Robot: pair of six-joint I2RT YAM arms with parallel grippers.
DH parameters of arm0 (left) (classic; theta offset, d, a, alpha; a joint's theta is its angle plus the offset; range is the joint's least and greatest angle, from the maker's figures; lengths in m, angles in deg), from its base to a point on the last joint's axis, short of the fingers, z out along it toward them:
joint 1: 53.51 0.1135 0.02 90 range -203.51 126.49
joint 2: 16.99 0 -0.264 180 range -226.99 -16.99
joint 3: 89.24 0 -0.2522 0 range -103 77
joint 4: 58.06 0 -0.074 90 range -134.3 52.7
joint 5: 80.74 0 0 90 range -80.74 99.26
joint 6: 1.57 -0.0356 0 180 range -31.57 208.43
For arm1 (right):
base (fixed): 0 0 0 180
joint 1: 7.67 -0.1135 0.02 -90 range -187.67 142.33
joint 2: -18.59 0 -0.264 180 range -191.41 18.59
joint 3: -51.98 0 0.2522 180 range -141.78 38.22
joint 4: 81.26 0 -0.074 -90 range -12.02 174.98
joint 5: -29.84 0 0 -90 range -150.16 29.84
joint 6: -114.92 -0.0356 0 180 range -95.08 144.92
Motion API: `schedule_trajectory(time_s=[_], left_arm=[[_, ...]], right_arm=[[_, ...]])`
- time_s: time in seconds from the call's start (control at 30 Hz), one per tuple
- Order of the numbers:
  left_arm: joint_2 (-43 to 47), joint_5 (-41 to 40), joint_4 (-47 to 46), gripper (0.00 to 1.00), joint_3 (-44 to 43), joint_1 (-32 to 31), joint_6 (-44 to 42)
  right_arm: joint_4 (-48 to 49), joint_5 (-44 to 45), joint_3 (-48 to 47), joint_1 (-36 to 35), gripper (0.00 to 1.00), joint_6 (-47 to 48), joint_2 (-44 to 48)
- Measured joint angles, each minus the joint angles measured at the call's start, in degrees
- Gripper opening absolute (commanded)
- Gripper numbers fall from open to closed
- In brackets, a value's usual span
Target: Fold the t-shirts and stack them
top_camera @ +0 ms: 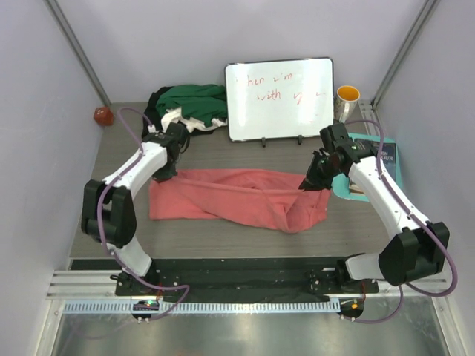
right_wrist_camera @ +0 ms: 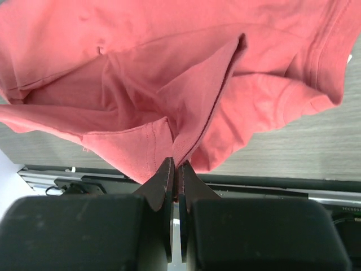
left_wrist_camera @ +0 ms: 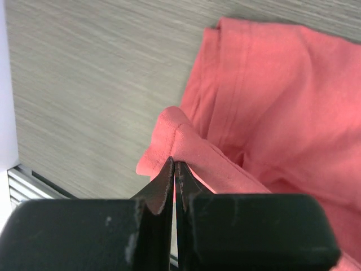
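Plainly, the left gripper [left_wrist_camera: 174, 164] and right gripper [right_wrist_camera: 174, 165] each had jaws clamped on an edge of the salmon-pink t-shirt [top_camera: 237, 199], spread across the table [top_camera: 223, 152].

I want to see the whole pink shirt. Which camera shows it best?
The top camera: the pink shirt shows whole, spread across the table. Both wrist cameras show only part of it up close.

The black two-finger right gripper [right_wrist_camera: 174, 167] pinches a stitched hem of the salmon-pink cloth t-shirt [right_wrist_camera: 169, 68], its jaws pressed together. The shirt spreads in rumpled folds over the grey wood-grain table [right_wrist_camera: 307, 152].
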Motion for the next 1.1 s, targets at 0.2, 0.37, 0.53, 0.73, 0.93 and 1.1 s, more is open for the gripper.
schedule_trajectory(time_s=[0.2, 0.37, 0.53, 0.73, 0.93, 1.1], left_arm=[[-7.52, 0.5, -0.76, 0.0, -2.47, 0.0, -0.96], [-9.55, 2.49, -1.33, 0.0, -4.2, 0.0, -1.86], [-12.83, 4.11, -2.38, 0.0, -5.42, 0.0, -2.64], [-15.23, 4.31, -2.27, 0.0, -5.4, -0.02, -2.64], [-15.82, 3.41, -1.92, 0.0, -5.49, -0.02, -2.6], [-16.48, 1.9, -1.07, 0.0, -5.53, -0.09, -2.38]], right_arm=[[0.79, 0.74, -2.84, 0.0, 0.04, 1.25, -4.15], [0.81, 1.7, -6.08, 0.0, 0.04, 1.79, -5.99], [0.81, 2.08, -8.26, 0.0, 0.03, 2.67, -6.67], [0.79, 1.79, -8.41, 0.0, 0.03, 3.63, -9.46], [0.85, 1.51, -8.39, 0.0, 0.03, 4.55, -10.56], [1.38, 0.74, -8.07, 0.0, 0.02, 5.42, -10.56]])
